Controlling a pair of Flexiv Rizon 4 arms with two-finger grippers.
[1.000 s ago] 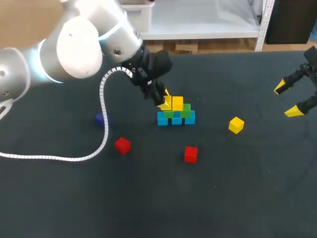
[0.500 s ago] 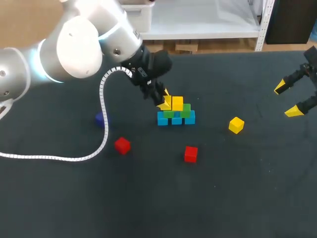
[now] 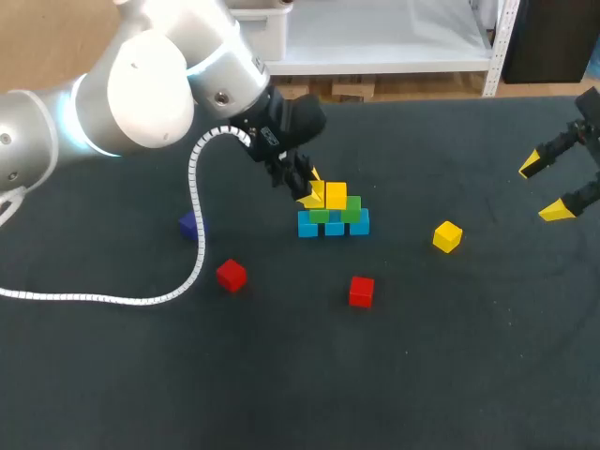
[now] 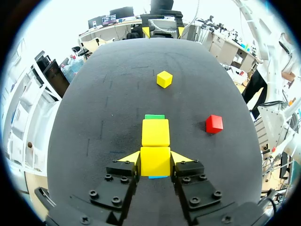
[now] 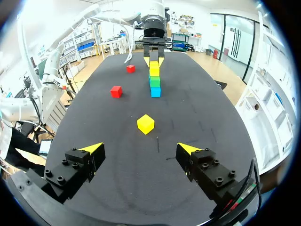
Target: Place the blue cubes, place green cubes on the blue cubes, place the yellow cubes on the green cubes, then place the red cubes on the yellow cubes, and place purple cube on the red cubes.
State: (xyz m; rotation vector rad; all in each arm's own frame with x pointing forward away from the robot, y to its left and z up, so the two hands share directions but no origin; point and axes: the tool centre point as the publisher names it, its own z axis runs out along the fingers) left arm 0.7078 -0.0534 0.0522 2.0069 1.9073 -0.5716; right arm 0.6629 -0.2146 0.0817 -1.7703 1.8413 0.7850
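Observation:
A row of blue cubes point(image 3: 334, 225) lies mid-table with green cubes point(image 3: 352, 209) on top. On the green layer sits one yellow cube point(image 3: 337, 194), and beside it a second yellow cube point(image 4: 155, 161) stands with my left gripper point(image 3: 310, 193) shut on it. In the left wrist view its yellow tips press both sides of that cube, a blue cube point(image 4: 157, 177) just under it. A loose yellow cube point(image 3: 447, 235), two red cubes point(image 3: 231, 275) point(image 3: 361, 291) and a purple cube point(image 3: 188, 224) lie around. My right gripper point(image 3: 548, 188) hangs open at the far right, holding nothing.
A white coiled cable point(image 3: 192, 246) trails from my left arm across the left of the table, passing close to the purple cube. In the right wrist view the loose yellow cube point(image 5: 145, 124) lies ahead of the open fingers, with the stack point(image 5: 154, 81) farther on.

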